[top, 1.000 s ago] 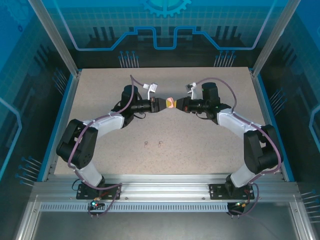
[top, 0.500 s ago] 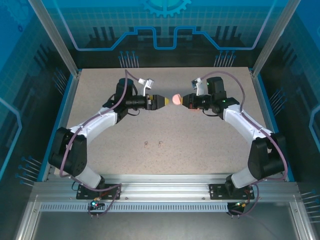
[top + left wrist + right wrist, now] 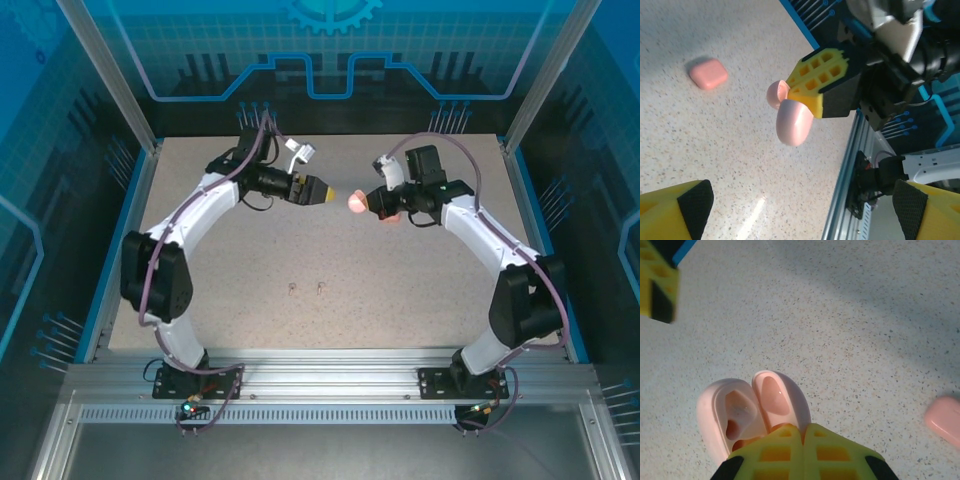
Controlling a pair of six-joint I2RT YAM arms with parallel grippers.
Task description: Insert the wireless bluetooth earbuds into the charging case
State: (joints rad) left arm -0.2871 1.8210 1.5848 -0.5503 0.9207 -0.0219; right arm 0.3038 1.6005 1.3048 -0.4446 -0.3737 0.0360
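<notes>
My right gripper (image 3: 368, 203) is shut on a pink charging case (image 3: 354, 203), held above the back middle of the table. The case (image 3: 735, 410) hangs open, with lid and base spread and their hollows facing the right wrist camera. My right gripper (image 3: 802, 432) pinches it near the hinge. My left gripper (image 3: 326, 191) stands open with nothing in it, a short way left of the case (image 3: 794, 122). Two tiny earbuds (image 3: 291, 289) (image 3: 319, 289) lie on the table, nearer the front.
A second pink case (image 3: 708, 73), closed, lies flat on the speckled table (image 3: 400, 290); it is also at the right edge of the right wrist view (image 3: 945, 420). Blue rails (image 3: 112, 260) border the table's sides.
The left gripper opened, let go of the case and drew back to the left. The right gripper kept the case, now hanging open, and shifted slightly right.
</notes>
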